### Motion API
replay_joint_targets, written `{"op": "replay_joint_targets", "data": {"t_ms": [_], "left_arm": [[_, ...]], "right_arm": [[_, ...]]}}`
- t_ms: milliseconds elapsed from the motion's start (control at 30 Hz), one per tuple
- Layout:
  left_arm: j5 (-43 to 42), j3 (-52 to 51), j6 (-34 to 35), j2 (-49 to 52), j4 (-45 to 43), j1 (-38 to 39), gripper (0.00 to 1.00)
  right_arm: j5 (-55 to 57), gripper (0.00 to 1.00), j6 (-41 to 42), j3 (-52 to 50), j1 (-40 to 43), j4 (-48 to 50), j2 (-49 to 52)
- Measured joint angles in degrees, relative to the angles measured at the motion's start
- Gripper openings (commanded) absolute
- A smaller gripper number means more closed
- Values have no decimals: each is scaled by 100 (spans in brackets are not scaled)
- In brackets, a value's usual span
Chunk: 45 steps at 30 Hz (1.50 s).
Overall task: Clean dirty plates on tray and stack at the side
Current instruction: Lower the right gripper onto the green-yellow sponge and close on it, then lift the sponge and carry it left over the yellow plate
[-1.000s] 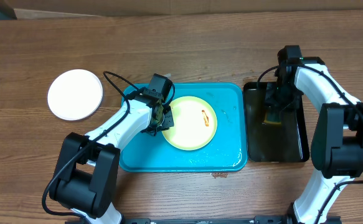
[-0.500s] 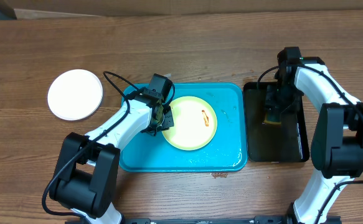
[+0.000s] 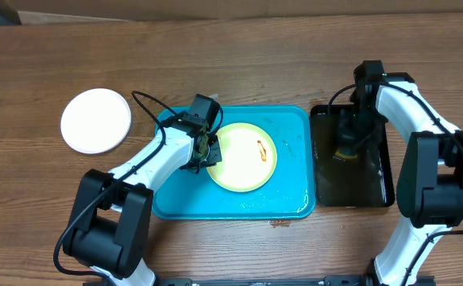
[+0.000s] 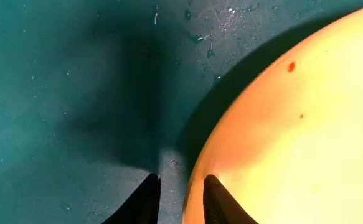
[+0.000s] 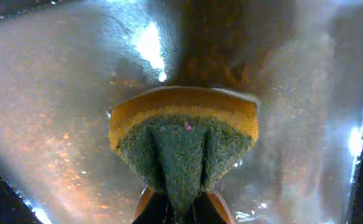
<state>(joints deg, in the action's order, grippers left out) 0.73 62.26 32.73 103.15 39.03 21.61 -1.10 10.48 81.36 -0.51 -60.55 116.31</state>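
Observation:
A pale yellow-green plate (image 3: 243,163) with an orange smear (image 3: 260,148) lies in the turquoise tray (image 3: 183,199). My left gripper (image 3: 207,151) is at the plate's left rim. In the left wrist view one finger (image 4: 215,202) rests over the plate (image 4: 293,137) and the other sits outside on the wet tray floor (image 4: 56,93), the left gripper (image 4: 181,200) partly open across the rim. A clean white plate (image 3: 96,120) sits on the table to the left. My right gripper (image 3: 350,133) is shut on a yellow-and-green sponge (image 5: 184,137), folded between its jaws (image 5: 181,208).
A narrow black tray (image 3: 374,183) holding shiny liquid stands right of the turquoise tray, and the sponge (image 3: 345,149) rests in it. Water droplets speckle the turquoise tray floor. Bare wooden table surrounds both trays.
The right gripper has closed on the sponge, pinching it into a fold in the black tray. The left gripper and the plate have stayed put.

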Motion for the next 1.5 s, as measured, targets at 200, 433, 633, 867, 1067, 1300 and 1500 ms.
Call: {"op": "replay_joint_targets", "data": {"t_ms": [200,433,633,867,1067,1300,1500], "left_arm": [[2,0,-2,0,0,0,18],[-4,0,2,0,-4,0,4],[-4,0,0,0,-13,4,4],[-4,0,0,0,-15,4,4],[-4,0,0,0,-13,4,5],[-4,0,0,0,-11,4,4],[-4,0,0,0,-11,4,5]], "right_arm": [[-22,4,-28,0,0,4,0],[-15,4,-92,2,0,111,0],[52,4,-192,448,-68,-457,0],[1078,4,-286,708,-721,-723,0],[1733,4,-131,708,-1196,-717,0],[2028,4,439,708,-1165,-903,0],[1797,4,457,713,-1110,-1043,0]]}}
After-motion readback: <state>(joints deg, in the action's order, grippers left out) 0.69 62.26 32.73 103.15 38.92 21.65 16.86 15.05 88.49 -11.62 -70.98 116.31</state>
